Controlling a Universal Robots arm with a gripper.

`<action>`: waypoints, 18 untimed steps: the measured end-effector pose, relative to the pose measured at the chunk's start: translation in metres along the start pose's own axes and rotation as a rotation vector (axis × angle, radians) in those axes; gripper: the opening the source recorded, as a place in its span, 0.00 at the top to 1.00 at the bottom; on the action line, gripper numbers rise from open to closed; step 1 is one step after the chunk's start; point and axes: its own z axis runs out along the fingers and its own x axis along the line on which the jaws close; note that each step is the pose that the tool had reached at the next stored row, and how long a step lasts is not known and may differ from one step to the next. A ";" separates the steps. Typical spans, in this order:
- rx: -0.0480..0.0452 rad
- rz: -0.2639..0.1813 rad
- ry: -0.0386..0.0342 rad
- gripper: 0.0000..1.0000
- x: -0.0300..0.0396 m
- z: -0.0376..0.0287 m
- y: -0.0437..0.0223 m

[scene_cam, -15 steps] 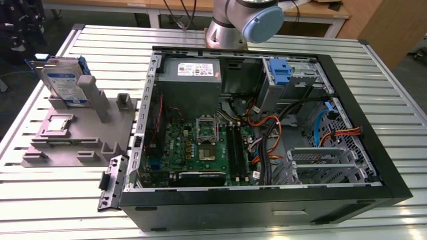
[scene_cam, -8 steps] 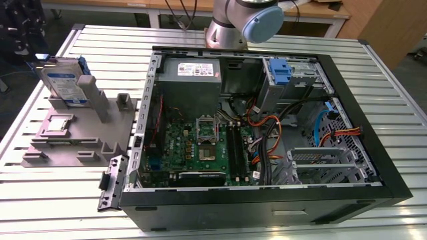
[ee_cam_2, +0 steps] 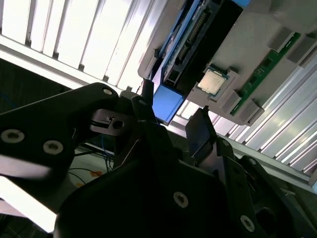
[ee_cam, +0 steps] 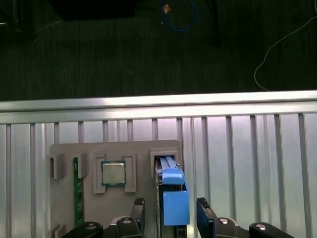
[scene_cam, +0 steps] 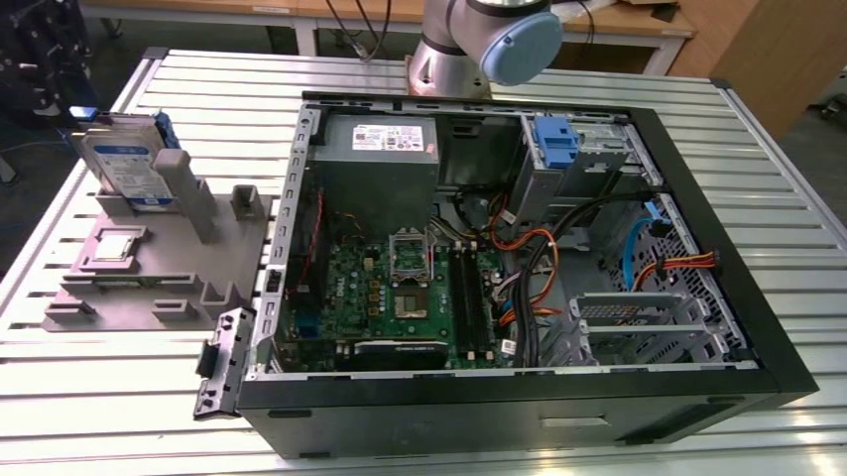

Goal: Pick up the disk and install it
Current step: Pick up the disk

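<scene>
Claw (ee_cam: 171, 203) open; we straddle the disk (ee_cam: 174, 198), a finger (ee_cam: 139, 210) off each flat face, gaps both sides. Disk stands on edge in the holder (ee_cam: 133, 151) slot, top edge running between the fingers, at the exterior view's left of the case (scene_cam: 530, 416).

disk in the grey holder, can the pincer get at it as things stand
Likely yes: in the first wrist view the open pincer straddles the disk, one finger on each side, with nothing in between.
</scene>
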 end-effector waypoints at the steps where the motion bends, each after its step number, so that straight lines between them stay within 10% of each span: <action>1: 0.0011 -0.001 -0.0005 0.47 0.0000 0.0012 0.0005; 18: 0.0164 -0.012 -0.0042 0.47 0.0005 0.0264 0.0033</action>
